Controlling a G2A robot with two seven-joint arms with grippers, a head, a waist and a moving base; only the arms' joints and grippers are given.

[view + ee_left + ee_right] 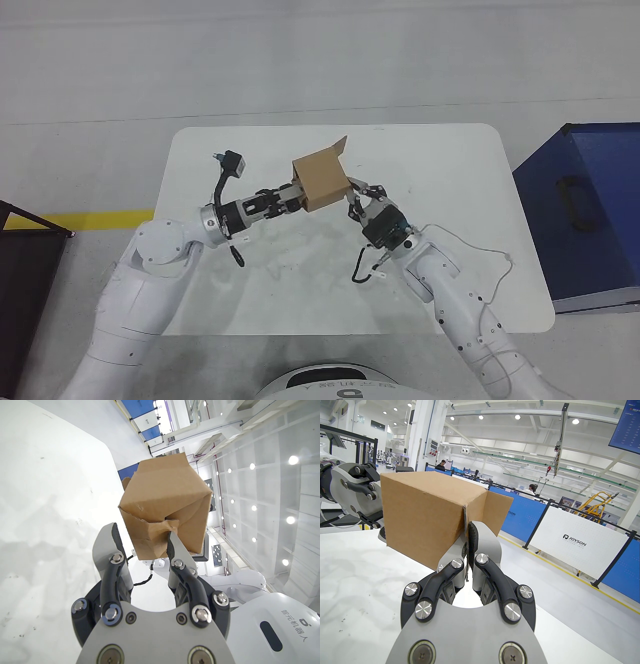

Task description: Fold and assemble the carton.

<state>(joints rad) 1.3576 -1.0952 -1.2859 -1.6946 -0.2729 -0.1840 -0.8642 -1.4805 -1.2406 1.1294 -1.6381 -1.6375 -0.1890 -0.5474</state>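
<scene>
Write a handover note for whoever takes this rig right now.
Left end effector: partly open and still closing at one end of the carton, one finger pressing into a crumpled flap.
Right end effector: shut on a thin edge at the carton's opposite end.
Carton: held above the table between both arms.
Done: body squared into a box shape.
To do: an open flap stands out beside the right end effector; fold it in, and probably tidy the crumpled end.
</scene>
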